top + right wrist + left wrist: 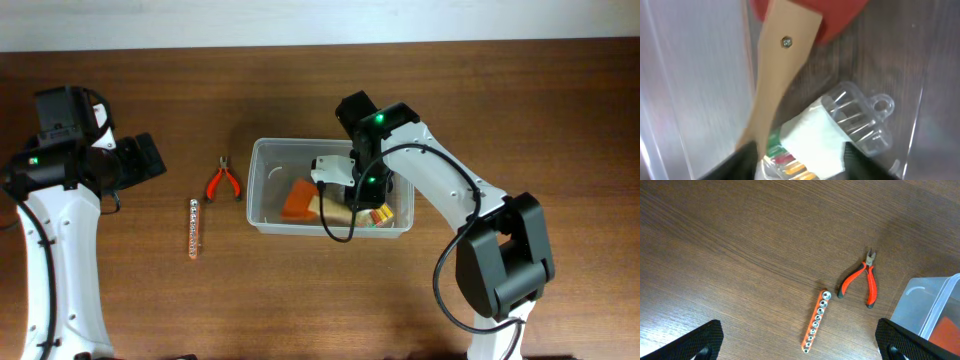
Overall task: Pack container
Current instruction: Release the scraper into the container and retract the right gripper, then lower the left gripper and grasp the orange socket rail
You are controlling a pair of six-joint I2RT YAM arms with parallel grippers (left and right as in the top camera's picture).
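Dark wood-grain table (300,300), evenly lit, with a pale strip (200,22) beyond its far edge.

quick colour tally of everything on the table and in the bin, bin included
red or orange: 3 (pliers, socket rail, wooden-handled scraper)
clear plastic: 2 (container, blister pack)
total: 5

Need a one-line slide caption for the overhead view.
Right gripper reaches into the clear container while red pliers and a socket strip lie outside it near the left gripper.
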